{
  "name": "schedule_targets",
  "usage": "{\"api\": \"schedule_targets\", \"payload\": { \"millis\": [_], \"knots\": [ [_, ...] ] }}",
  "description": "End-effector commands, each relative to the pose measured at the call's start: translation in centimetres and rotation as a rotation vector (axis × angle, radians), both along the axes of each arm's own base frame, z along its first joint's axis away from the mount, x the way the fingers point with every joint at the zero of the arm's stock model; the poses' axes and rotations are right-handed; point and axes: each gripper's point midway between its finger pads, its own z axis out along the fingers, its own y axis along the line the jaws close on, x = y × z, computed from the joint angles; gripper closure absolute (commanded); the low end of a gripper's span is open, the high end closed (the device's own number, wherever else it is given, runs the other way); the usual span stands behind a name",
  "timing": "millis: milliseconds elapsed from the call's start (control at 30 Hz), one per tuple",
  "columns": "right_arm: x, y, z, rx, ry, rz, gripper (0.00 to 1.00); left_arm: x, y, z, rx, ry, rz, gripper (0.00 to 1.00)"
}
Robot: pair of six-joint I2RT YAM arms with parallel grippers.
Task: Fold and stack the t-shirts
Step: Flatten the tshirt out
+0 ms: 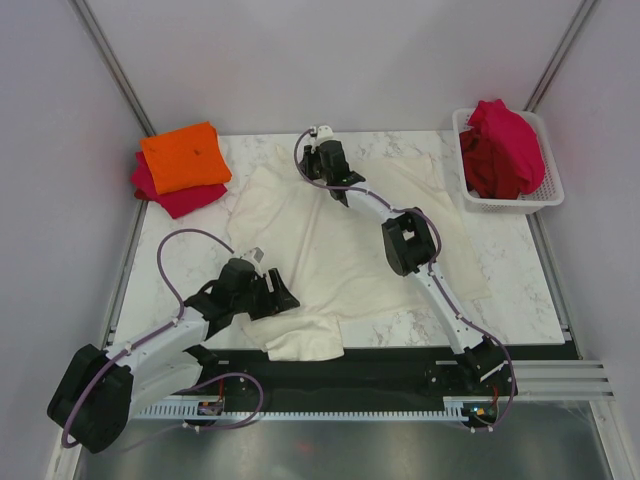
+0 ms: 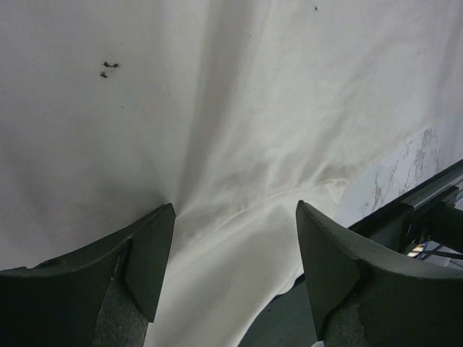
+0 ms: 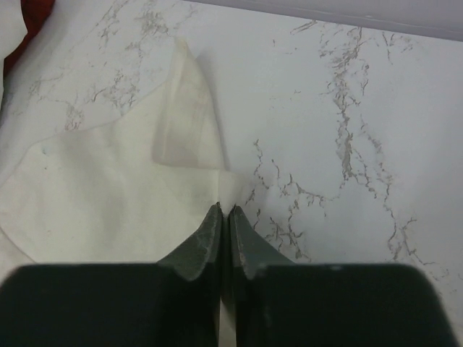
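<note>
In the middle of the table the cream t-shirt lies spread out. Close to the table's near edge the left gripper is low over the cloth, jaws wide, a soft fold between them. At the shirt's far edge the right gripper has its jaws pressed together, tips at the cloth's edge; I cannot tell if they pinch it.
</note>
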Motion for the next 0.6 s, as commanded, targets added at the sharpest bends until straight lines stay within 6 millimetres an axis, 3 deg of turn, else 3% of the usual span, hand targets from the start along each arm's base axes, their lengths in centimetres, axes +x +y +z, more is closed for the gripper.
{"api": "schedule_targets", "payload": {
  "millis": [0, 67, 133, 267, 433, 533, 567],
  "knots": [
    [0.5, 0.5, 5.2, -0.003, -0.096, -0.005, 0.9, -2.7, 1.4, -2.6, 0.06, 0.127, 0.008, 0.24],
    [0.6, 0.4, 5.5, 0.004, -0.106, -0.01, 1.0, -2.7, 1.4, -2.7, 0.065, 0.129, 0.009, 0.24],
    [0.5, 0.2, 5.0, 0.001, -0.104, -0.011, 1.0, -2.7, 1.5, -2.8, 0.07, 0.128, 0.01, 0.24],
    [1.3, -0.2, 6.5, 0.02, -0.161, -0.06, 1.0, -2.8, 1.6, -3.0, 0.077, 0.137, 0.005, 0.24],
    [4.2, -5.8, 8.1, 0.01, -0.221, -0.376, 1.0, -3.0, 1.6, -2.9, 0.073, 0.139, 0.005, 0.25],
    [4.9, -7.3, 8.5, 0.041, -0.226, -0.425, 0.99, -3.0, 1.6, -2.9, 0.075, 0.144, 0.008, 0.25],
    [5.0, -7.5, 8.5, 0.042, -0.227, -0.426, 0.87, -2.9, 1.6, -2.9, 0.076, 0.143, 0.007, 0.25]
  ]
}}
